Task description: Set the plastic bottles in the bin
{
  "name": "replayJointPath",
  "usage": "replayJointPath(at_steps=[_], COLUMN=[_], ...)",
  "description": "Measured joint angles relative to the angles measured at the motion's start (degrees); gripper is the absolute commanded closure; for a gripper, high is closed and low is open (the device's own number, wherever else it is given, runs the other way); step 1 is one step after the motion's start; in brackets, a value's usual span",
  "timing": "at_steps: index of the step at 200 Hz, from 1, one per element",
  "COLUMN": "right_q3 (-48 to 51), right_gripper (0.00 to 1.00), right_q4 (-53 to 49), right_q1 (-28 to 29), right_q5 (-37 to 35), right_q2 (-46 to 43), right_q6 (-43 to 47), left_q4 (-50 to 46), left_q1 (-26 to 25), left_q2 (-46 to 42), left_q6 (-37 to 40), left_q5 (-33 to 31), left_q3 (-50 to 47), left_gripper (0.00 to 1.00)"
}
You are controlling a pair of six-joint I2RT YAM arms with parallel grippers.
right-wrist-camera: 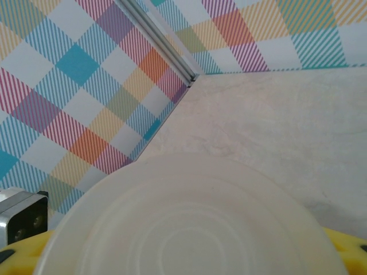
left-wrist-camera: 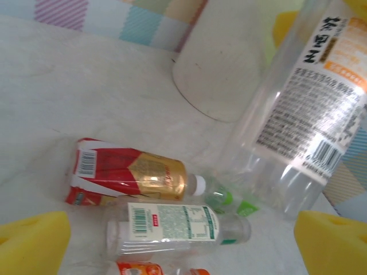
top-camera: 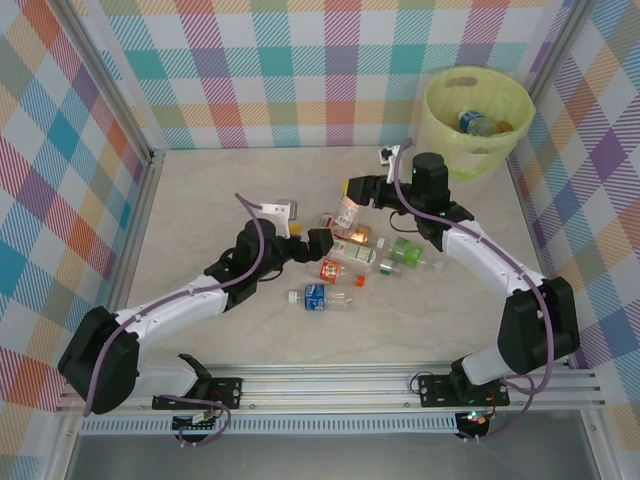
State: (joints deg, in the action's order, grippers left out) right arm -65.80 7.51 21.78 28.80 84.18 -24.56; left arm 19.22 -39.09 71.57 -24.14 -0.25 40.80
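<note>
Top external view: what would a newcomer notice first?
The bag-lined bin stands in the far right corner with a couple of bottles inside. Mid-table lies a cluster of plastic bottles. The right end effector is shut on an orange-labelled bottle just behind the cluster, and the left end effector is open at its far-left edge.

Left claw point(top-camera: 318, 242) spread wide; right claw point(top-camera: 352, 190) partly closed, gripping.

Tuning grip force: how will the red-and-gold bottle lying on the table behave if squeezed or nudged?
The red-and-gold bottle shows no liquid at its clear neck, so probably light. It lies on its side on the smooth table, so a nudge would likely roll or skid it. Its wrap looks creased; thin walls may buckle under a hard squeeze.
</note>
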Motion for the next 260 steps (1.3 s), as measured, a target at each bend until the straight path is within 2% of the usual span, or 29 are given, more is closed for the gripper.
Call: replayJointPath(at_steps=[48,91,138,174,217,260], right_q3=[-6.23,-15.89,-31.91,-46.64,-55.41,-55.25], right_gripper=[0.57,0.58,0.57,0.57,0.56,0.55], right_q4=[-3.10,-6.27,-7.67,-8.63,-6.95,-5.16], right_q1=[-0.79,-3.39,-7.65,-10.84,-16.70,-22.82], right_q5=[-3.13,-8.11,-13.14,-21.27,-31.98,-39.08], right_q2=[0.02,3.30,12.15,20.28,28.59,34.42], right_q6=[5.35,10.56,13.33,14.23,6.93,-5.73], left_q4=[0.48,0.11,-0.44,-1.09,-1.29,-1.73], left_q1=[0.02,0.22,0.57,0.76,1.11,1.44], left_q2=[-4.07,-6.10,-10.34,-12.63,-14.05,-15.23], left_q6=[-0.11,-1.60,-4.15,-5.90,-7.23,-7.96], left_q5=[-9.38,-13.07,-16.65,-17.88,-17.86,-17.84], left_q3=[-3.13,-4.98,-8.79,-10.38,-11.50,-11.85], left_gripper=[0.00,0.00,0.00,0.00,0.00,0.00])
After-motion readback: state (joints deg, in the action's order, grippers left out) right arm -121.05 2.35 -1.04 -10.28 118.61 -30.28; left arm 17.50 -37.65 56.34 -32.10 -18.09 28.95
